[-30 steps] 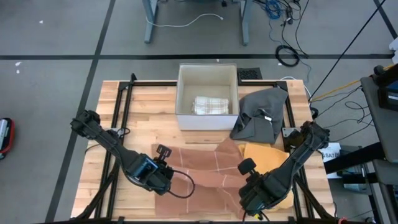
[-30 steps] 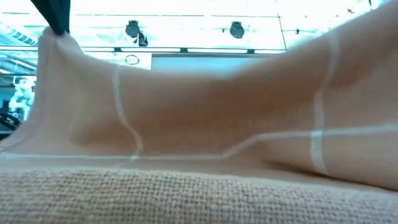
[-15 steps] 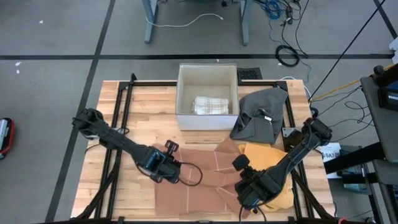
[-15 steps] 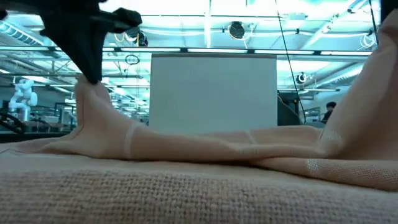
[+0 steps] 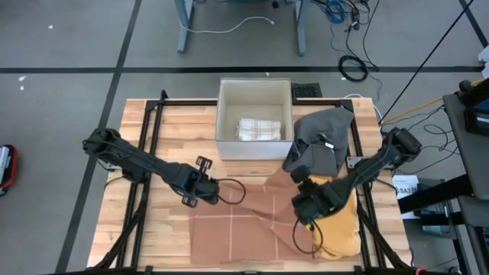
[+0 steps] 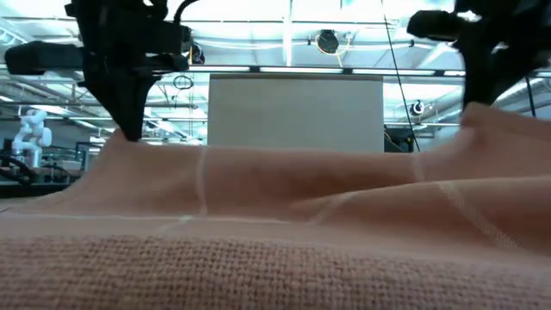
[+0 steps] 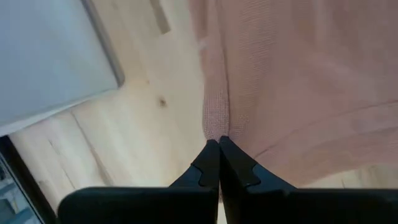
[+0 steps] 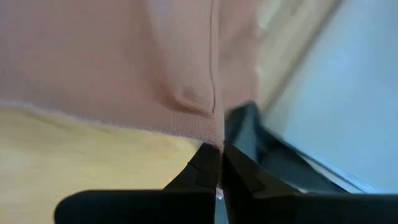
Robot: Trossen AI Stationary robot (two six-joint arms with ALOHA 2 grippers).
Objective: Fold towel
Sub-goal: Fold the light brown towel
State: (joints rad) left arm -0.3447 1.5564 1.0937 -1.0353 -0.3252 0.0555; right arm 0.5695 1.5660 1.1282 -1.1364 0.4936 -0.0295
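A pink-brown towel with pale lines lies on the wooden table's near middle, partly raised between my two grippers. My left gripper is shut on the towel at its left side and shows in the low view. My right gripper is shut on the towel at its right side and shows in the low view. The towel's near part rests flat on the table. My left gripper pinches a bunched bit of the towel's left edge between its two fingers, from above. That bit is lifted, and the cloth slopes down from it to the table. My right gripper pinches the towel's right edge between its two fingers, from above. The held edge is lifted, and the cloth runs down from it toward the table; one layer or several, I cannot tell.
A white box with a folded checked towel inside stands at the far middle. A grey cloth lies at the far right. A yellow cloth lies under the towel's right side. Bare wood shows at the left.
Both grippers have gone toward the table's far edge, still shut on the towel. The towel's held left and right parts have been carried the same way, while its near part has stayed on the table.
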